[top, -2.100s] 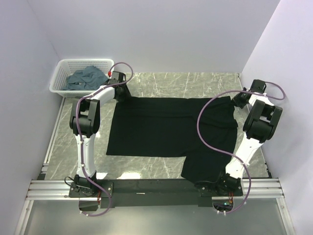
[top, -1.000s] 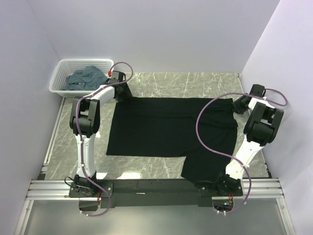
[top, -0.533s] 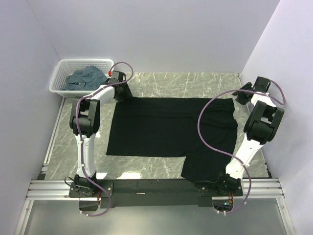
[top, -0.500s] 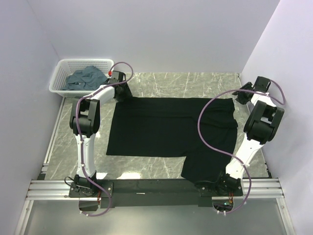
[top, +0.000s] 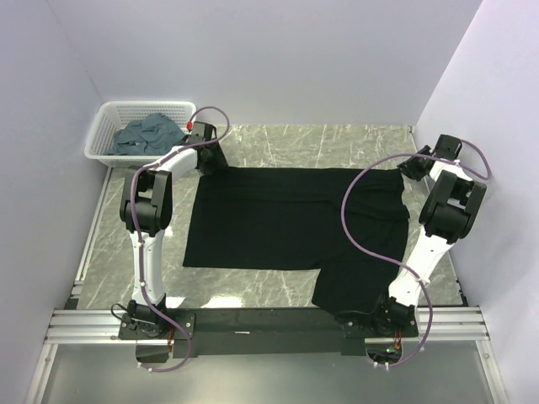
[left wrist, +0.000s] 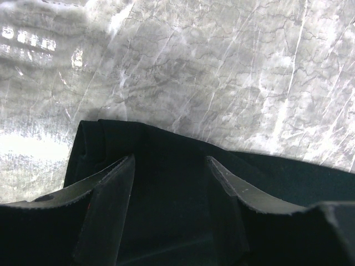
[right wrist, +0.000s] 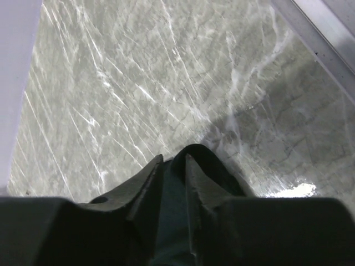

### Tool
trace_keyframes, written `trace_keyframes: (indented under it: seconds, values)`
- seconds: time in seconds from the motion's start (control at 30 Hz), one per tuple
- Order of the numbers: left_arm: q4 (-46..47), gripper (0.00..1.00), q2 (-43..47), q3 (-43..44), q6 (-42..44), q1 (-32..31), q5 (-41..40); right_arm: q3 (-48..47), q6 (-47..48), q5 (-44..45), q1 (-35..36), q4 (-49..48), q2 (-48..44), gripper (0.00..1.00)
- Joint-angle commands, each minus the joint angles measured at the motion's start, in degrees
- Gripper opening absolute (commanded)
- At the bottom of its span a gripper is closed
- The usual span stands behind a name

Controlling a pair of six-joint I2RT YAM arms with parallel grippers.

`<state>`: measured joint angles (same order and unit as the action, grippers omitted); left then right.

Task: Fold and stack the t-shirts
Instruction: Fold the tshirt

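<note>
Status: black t-shirt (top: 286,223) lies spread flat on tabletop (top: 320,143), with one arm reaching to each far corner. Left fingers (left wrist: 111,205) are released and spread wide, low over their corner. Cloth runs under and between them, a doubled hem edge sits just beyond the tips, and bare marble lies past that. Right fingers (right wrist: 147,185) are closing on a small peak of black cloth that pokes out just past their tips, bare tabletop beyond. My read is that the step is taking both far corners so the far edge can be folded over, and neither side has its grip yet. For the left, drop until the lower finger slides under the hem, then close with the doubled edge well between the fingers, not at the tips, or one layer will slip out. After that, lift both corners together and level, keeping the edge between the two pairs of fingers lightly taut so the fold line lands straight. Watch the right arm's cable: from above it drapes across the cloth behind the right fingers and could drag the shirt on a pull. Blue-grey shirts (top: 150,135) wait in the basket (top: 105,126), near the left fingers on their outer side, not yet touched.
</note>
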<state>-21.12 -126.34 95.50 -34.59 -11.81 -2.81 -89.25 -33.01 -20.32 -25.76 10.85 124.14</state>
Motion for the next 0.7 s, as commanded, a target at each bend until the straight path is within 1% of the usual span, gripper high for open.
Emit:
trace_keyframes:
  seconds: [0.0,0.03,0.1,0.13,0.17,0.33,0.4,0.57,0.67]
  values:
    - [-4.4,0.6,-2.0,-1.5,1.1,2.3,-3.5,-2.8,-1.4,-1.0,-0.3,-2.3,1.8,0.28]
    - [-4.3,0.6,-2.0,-1.6,1.0,2.4,-3.4,-2.9,-1.5,-0.1,-0.3,-2.2,1.9,0.22]
    - [-4.0,0.6,-2.1,-2.1,0.9,2.5,-2.8,-3.0,-2.2,0.7,-0.3,-2.3,2.2,0.13]
    - [-4.1,0.6,-2.2,-2.1,0.8,2.6,-2.6,-3.1,-2.5,1.1,-0.3,-2.3,2.2,0.04]
    - [-4.2,0.6,-2.3,-2.2,0.6,2.7,-2.6,-3.1,-3.0,2.2,-0.3,-2.4,2.3,0.0]
    - [-4.0,0.59,-1.9,-3.0,0.4,3.3,-2.8,-2.9,-4.8,5.3,-0.4,-3.5,1.7,0.0]
    - [-4.0,0.59,-1.8,-3.1,0.4,3.6,-3.2,-2.1,-5.8,7.7,-0.4,-3.6,0.9,0.0]
    - [-3.8,0.59,-1.5,-3.7,0.7,4.2,-3.0,1.0,-6.5,10.6,-0.5,-5.5,-0.6,0.0]
    - [-3.7,0.59,-1.4,-4.2,0.7,4.3,-3.2,0.7,-6.8,11.9,-0.6,-4.0,-0.1,0.0]
